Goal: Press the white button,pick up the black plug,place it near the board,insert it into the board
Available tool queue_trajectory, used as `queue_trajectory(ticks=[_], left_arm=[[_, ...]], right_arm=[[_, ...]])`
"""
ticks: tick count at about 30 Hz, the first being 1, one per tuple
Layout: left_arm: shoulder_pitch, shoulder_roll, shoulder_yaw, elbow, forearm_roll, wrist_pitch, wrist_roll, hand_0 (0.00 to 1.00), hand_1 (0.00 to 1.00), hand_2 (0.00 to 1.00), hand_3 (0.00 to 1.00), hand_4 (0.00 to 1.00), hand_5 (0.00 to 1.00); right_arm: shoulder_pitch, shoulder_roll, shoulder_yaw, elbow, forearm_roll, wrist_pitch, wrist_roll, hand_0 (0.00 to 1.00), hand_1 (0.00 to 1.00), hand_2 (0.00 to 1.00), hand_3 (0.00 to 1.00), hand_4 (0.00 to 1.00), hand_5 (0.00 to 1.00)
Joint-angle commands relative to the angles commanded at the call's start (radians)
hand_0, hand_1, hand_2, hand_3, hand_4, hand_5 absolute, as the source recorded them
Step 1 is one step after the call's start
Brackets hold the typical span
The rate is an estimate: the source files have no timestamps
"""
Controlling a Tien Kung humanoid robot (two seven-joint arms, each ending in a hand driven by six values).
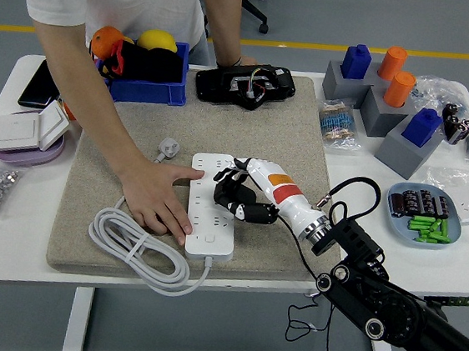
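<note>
On the grey mat [280, 138] in the middle of the white table [26, 242], I see the white power strip [212, 207] lying lengthwise, its coiled white cord [136, 253] looped at the near left corner. My right hand [237, 194] sits on top of the strip, black fingers [227, 181] curled down over the sockets; something dark is under them, but I cannot tell whether it is the black plug or just the fingers themselves, so I cannot say where the plug is. The button end of the strip, nearest me, is uncovered. My right arm [389, 305] comes in from the lower right corner. A person stands at the far side, and the person's hand [158, 201] lies flat on the mat with its fingers resting on the strip's left edge, holding it. A small white plug [167, 147] rests on the mat just beyond the strip. A blue bin [147, 89] sits at the far left of the mat.
</note>
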Motion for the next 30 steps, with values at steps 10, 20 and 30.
queue_trajectory(ticks=[10, 20, 30], left_arm=[[-0.001, 0.0, 0.002, 0.0, -0.003, 0.001, 0.0, 0.466, 0.498, 0.512, 0.576, 0.602, 0.258], [0.0, -0.001, 0.0, 0.0, -0.002, 0.001, 0.0, 0.466, 0.498, 0.512, 0.576, 0.602, 0.257], [0.0, 0.0, 0.001, 0.0, -0.006, 0.002, 0.0, 0.466, 0.498, 0.512, 0.576, 0.599, 0.256]], right_arm=[[0.0, 0.0, 0.009, 0.007, -0.002, 0.005, 0.0, 0.491, 0.428, 0.488, 0.561, 0.77, 0.002], [-0.006, 0.0, 0.028, 0.054, -0.011, 0.013, -0.002, 0.508, 0.43, 0.485, 0.561, 0.779, 0.002], [-0.057, -0.044, 0.06, 0.175, 0.072, 0.113, -0.053, 0.571, 0.543, 0.542, 0.575, 0.867, 0.105]])
